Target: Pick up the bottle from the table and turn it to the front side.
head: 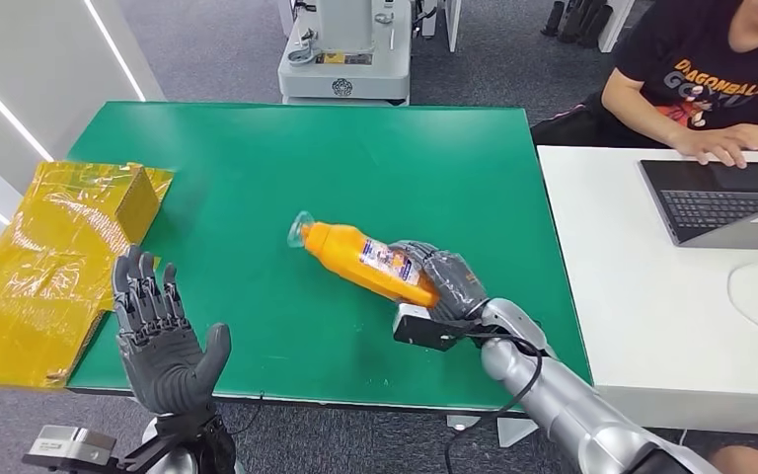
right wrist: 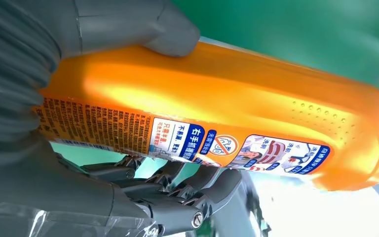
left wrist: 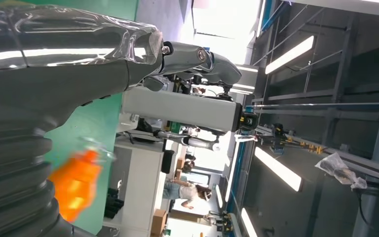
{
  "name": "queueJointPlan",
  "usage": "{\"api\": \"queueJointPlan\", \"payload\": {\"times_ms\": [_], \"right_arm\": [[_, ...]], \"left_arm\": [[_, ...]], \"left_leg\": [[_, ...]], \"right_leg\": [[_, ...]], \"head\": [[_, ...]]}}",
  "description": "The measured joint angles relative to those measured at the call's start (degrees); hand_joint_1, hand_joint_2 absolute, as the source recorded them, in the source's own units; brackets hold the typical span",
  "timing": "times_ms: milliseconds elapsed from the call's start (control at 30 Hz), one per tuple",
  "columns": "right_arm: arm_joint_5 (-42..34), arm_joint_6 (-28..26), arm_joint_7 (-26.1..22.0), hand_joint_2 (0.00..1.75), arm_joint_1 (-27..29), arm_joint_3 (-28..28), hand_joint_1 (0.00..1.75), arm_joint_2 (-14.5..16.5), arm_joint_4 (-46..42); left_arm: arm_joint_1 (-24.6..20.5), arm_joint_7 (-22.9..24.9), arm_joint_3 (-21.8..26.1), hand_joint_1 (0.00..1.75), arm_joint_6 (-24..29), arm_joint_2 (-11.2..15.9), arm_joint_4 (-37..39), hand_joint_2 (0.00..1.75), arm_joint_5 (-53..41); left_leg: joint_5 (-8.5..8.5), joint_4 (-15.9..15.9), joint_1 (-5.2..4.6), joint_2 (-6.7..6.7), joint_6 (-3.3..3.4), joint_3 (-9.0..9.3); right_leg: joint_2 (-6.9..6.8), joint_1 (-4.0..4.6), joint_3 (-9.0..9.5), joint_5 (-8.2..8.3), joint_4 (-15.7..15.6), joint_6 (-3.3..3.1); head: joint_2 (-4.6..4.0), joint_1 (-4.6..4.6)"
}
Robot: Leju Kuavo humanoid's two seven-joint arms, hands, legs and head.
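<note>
The right robot hand [head: 446, 284] is wrapping its fingers around the base end of the orange bottle [head: 367, 261], and the bottle is being held tilted over the middle of the green worktop [head: 355, 158], its clear cap [head: 301, 231] pointing away toward the far left. In the right wrist view the thick grey thumb [right wrist: 143, 24] is pressing on one side of the bottle [right wrist: 217, 108] while the darker fingers [right wrist: 187, 190] are curling under the other, with the printed label [right wrist: 187, 140] (blue and white panels, small text) facing the camera. The bottle is clear of the worktop. The left robot hand [head: 163, 331] is hovering at the near left edge of the worktop, palm turned sideways, fingers spread, gripping nothing. From the left wrist view the bottle [left wrist: 74, 185] is showing as an orange blur against the green. A box covered in shiny yellow tape [head: 49, 267] is lying at the worktop's left end. To the right, a person in a black T-shirt [head: 711, 69] is sitting at a white desk [head: 651, 296], one hand beside a laptop [head: 720, 197].
</note>
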Motion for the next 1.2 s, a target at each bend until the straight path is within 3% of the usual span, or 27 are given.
{"api": "queueJointPlan", "payload": {"times_ms": [367,633,1200], "right_arm": [[-0.9,-11.2,-4.4,1.75,13.2,-6.3,1.75,1.5,-20.2],[2.7,-6.0,-5.0,1.75,17.5,-6.4,1.75,2.2,-25.7],[3.2,1.8,-6.2,1.75,17.9,-5.7,1.75,2.2,-25.8]], "left_arm": [[-1.3,0.0,-0.3,0.00,1.2,-0.2,2.4,1.75,1.1],[-3.3,3.1,-3.8,0.00,-6.4,0.5,7.4,1.75,9.3],[-7.1,6.1,-8.0,0.00,-8.5,2.6,13.3,1.75,11.2]], "left_leg": [[-0.05,0.0,-0.01,0.00,-0.02,-0.02],[-0.05,0.0,-0.01,0.01,-0.02,-0.02],[-0.04,0.0,-0.01,0.01,-0.02,-0.02]], "right_leg": [[0.01,0.00,-0.02,-0.05,0.0,0.01],[0.01,-0.01,-0.02,-0.05,0.0,0.00],[0.02,-0.01,-0.04,-0.05,0.0,0.00]], "head": [[0.00,0.01],[0.00,0.01],[0.00,0.01]]}}
